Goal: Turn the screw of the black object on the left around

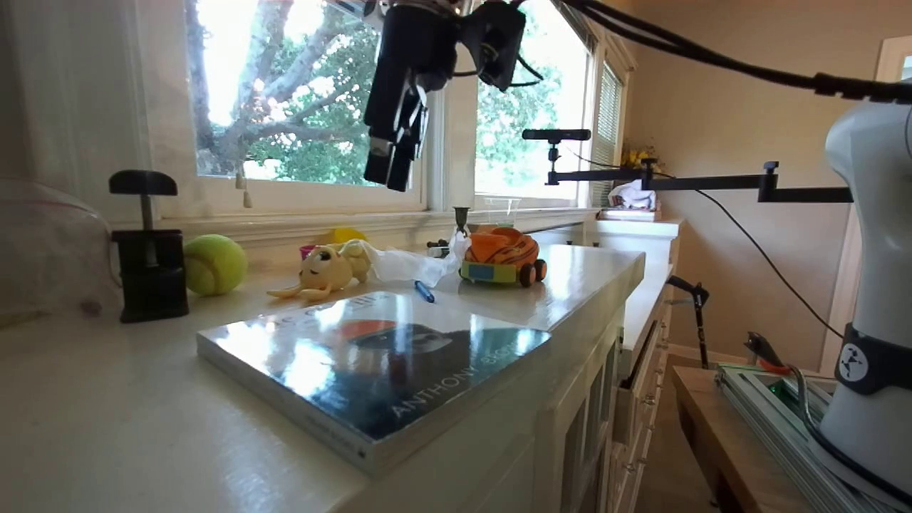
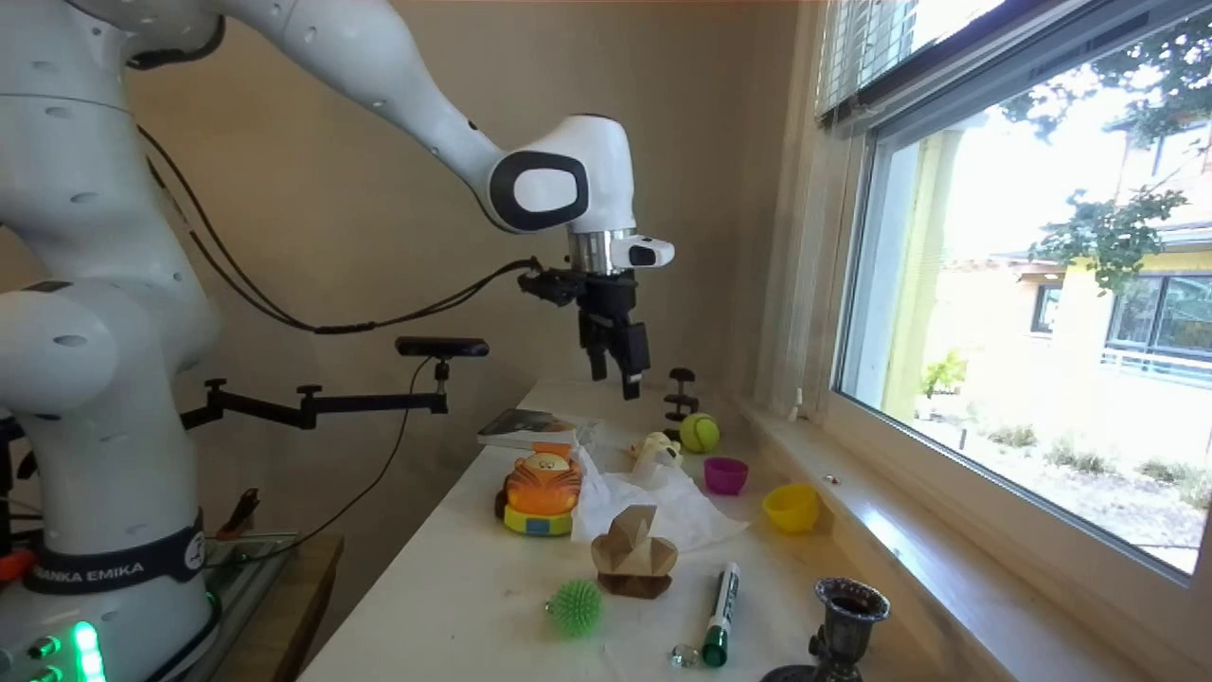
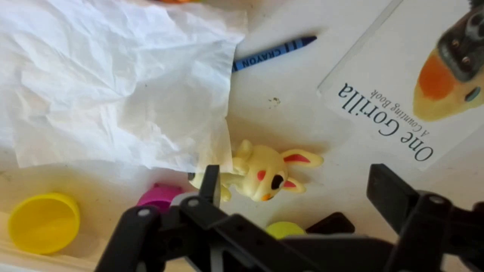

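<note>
The black object (image 1: 153,285) is a small clamp-like stand beside the tennis ball, at the far left in an exterior view. It also shows, small, at the far end of the counter in an exterior view (image 2: 676,417). Its screw (image 1: 145,185) stands upright with a wide flat black knob on top. In the wrist view, only a black part of the object (image 3: 334,223) shows, the rest hidden behind the gripper. My gripper (image 1: 394,171) hangs in the air above the counter, apart from the clamp. In the wrist view the gripper (image 3: 294,177) is open and empty.
A tennis ball (image 1: 215,264) stands close beside the clamp. A book (image 1: 377,363) lies in front. A yellow rabbit toy (image 3: 262,172), crumpled white paper (image 3: 124,87), a blue crayon (image 3: 272,54) and an orange toy car (image 1: 502,256) lie nearby. The window wall borders the counter.
</note>
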Controlling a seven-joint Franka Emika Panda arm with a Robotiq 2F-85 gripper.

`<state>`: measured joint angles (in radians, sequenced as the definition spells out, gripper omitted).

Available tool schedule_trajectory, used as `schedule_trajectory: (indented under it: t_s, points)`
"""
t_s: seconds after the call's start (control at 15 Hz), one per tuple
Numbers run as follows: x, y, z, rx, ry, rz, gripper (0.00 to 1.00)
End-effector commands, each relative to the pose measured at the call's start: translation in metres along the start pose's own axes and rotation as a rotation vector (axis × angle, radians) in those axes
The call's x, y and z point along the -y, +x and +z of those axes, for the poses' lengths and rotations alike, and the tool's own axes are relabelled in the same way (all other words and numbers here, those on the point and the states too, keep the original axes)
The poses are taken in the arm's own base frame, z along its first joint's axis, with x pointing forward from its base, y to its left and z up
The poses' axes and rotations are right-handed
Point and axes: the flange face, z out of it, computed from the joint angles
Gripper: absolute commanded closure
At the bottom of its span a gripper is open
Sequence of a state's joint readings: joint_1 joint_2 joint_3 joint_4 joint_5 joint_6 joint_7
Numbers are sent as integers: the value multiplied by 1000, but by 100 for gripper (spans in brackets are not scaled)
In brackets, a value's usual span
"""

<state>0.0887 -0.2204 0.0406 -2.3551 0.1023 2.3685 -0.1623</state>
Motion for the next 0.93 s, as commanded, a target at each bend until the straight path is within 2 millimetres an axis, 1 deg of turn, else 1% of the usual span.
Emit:
schedule_trajectory:
  t_s: [0.0,0.33,0.53,0.87]
  points:
    - [11,48,11,-9,37,-63,0]
    - [33,91,28,16,59,-154,0]
    - [42,112,37,38,63,-197,0]
    - [54,139,34,55,61,-253,0]
